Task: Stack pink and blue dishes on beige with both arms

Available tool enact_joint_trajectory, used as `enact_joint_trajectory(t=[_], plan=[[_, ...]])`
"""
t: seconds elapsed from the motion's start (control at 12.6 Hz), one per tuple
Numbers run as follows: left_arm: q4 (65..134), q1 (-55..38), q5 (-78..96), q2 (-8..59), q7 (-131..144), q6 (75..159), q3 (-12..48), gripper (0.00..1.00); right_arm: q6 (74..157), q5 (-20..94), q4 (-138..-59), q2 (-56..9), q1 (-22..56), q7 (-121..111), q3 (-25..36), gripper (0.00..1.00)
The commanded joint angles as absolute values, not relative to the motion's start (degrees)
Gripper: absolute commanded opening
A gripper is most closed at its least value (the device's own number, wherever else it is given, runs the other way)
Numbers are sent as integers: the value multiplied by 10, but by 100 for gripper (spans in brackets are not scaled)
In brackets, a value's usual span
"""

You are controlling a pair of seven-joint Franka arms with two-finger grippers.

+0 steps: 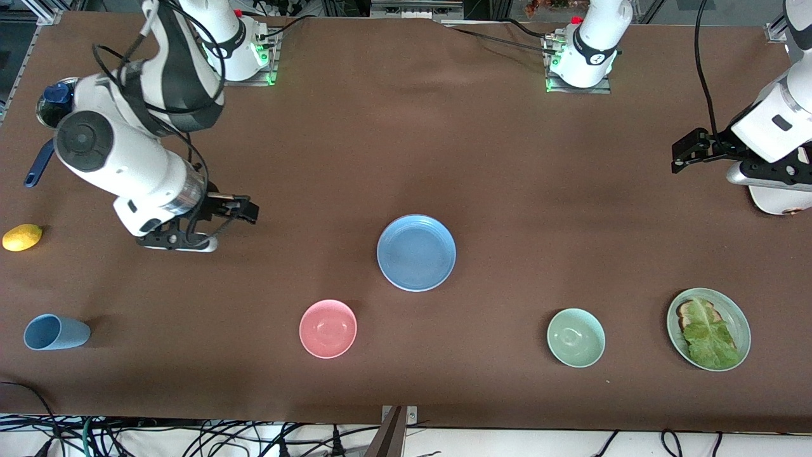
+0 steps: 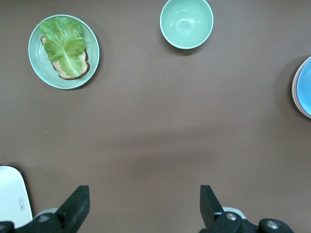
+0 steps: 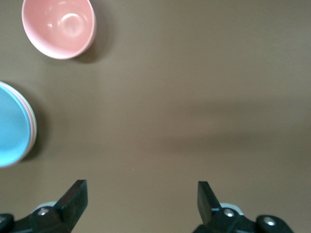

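Note:
The blue plate (image 1: 416, 252) lies in the middle of the brown table, on top of a stack. A thin pink rim (image 3: 32, 121) of the pink plate shows just under the blue plate (image 3: 9, 127) in the right wrist view, and the same pink rim (image 2: 294, 90) shows in the left wrist view. The beige plate is hidden. My right gripper (image 1: 244, 209) hangs open and empty over bare table toward the right arm's end, its fingertips (image 3: 77, 190) wide apart. My left gripper (image 1: 688, 151) hangs open and empty over bare table toward the left arm's end.
A pink bowl (image 1: 328, 328) and a green bowl (image 1: 576, 337) stand nearer the front camera than the stack. A green plate (image 1: 743, 325) holds lettuce on toast. A light blue cup (image 1: 56, 332) lies on its side, with a lemon (image 1: 22, 237) farther back.

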State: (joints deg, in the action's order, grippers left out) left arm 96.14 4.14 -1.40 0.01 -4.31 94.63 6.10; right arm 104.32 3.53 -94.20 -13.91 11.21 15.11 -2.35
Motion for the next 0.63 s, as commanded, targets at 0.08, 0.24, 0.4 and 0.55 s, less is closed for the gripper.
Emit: enact_joint_trajectory(t=[0.08, 0.24, 0.4, 0.55], plan=[[958, 39, -25, 2, -54, 950, 60, 100, 985, 32, -969, -69, 67, 78, -33, 100], [958, 39, -25, 2, -54, 950, 60, 100, 965, 32, -969, -55, 48, 48, -32, 100], [958, 39, -25, 2, -54, 950, 60, 100, 969, 31, -973, -57, 46, 50, -32, 100], [958, 39, -25, 2, -54, 950, 60, 100, 966, 31, -973, -55, 44, 48, -32, 100]])
